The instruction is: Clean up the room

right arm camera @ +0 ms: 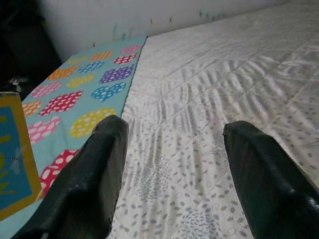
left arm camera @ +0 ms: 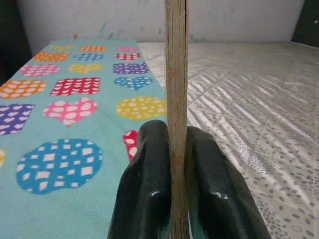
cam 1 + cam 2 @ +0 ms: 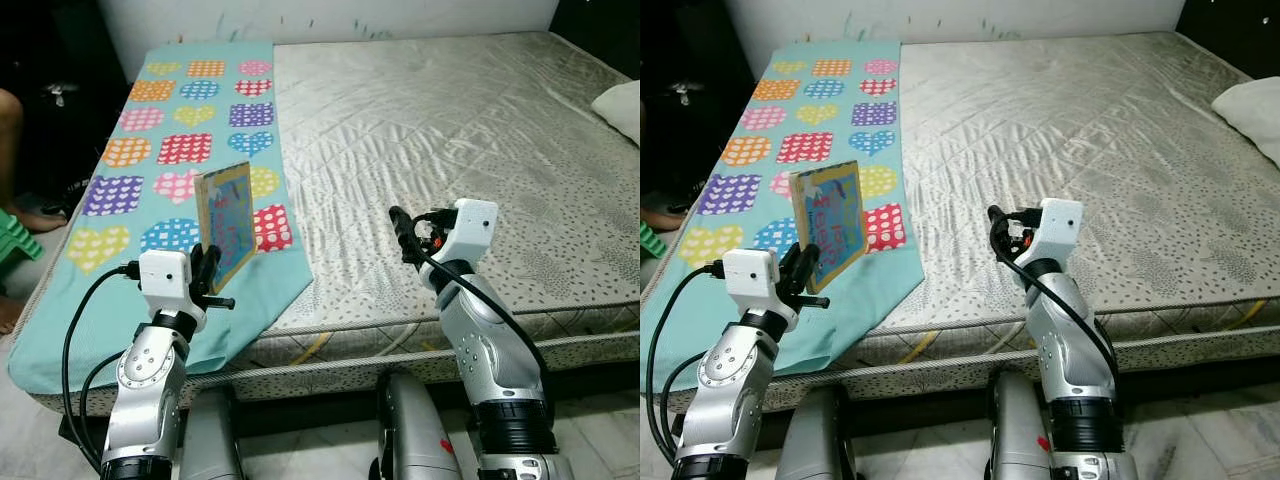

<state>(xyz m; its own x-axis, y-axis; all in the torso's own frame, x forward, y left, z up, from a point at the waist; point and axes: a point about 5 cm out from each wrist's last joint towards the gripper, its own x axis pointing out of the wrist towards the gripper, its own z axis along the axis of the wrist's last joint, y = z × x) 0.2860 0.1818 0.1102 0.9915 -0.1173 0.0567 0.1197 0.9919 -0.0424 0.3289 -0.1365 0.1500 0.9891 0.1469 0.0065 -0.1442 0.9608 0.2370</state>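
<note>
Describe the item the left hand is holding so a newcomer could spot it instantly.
On the bed's left side lies a teal blanket with dotted hearts. Above its near end, the left hand pinches a thin board book upright: yellow border, blue cover, the one rigid thing there.

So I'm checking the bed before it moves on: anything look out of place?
Only the teal heart-patterned blanket: it covers just the left strip of the bare quilted mattress, its edge skewed. The left gripper holds a yellow-bordered picture book upright.

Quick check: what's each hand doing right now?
Left hand: closed on the picture book, held upright over the bed.
Right hand: open, holding nothing.
</note>
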